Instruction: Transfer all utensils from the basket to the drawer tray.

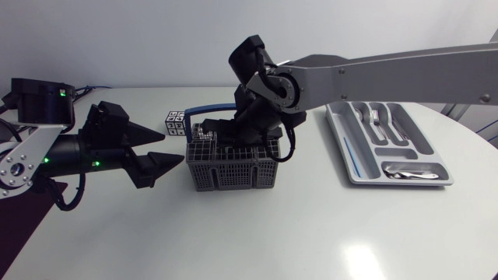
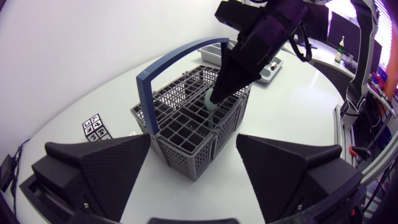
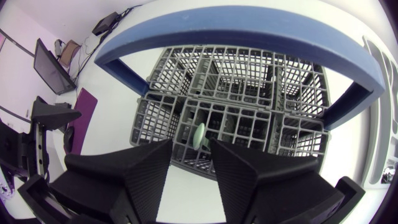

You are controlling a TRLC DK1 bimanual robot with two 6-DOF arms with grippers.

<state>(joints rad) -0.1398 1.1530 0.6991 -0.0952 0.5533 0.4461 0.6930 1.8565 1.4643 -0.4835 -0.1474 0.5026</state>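
Observation:
The grey wire basket (image 1: 229, 167) with a blue handle (image 2: 171, 59) stands mid-table. My right gripper (image 1: 240, 134) reaches down into it from above. In the right wrist view a pale green utensil handle (image 3: 199, 135) stands upright in a compartment, between the right gripper's (image 3: 191, 149) fingers, which are still apart with gaps either side of it. The left wrist view shows the same green handle (image 2: 211, 99) at the right gripper's (image 2: 217, 93) tip. My left gripper (image 1: 173, 148) hovers open just left of the basket (image 2: 186, 134), empty. The grey drawer tray (image 1: 342, 148) lies at the right with forks (image 1: 377, 120) and a spoon (image 1: 408, 173).
A small cube with black-and-white markers (image 1: 176, 123) sits behind the basket's left corner, close to my left gripper. The same cube (image 2: 94, 126) shows beside the left finger in the left wrist view. Bare white table spreads in front of basket and tray.

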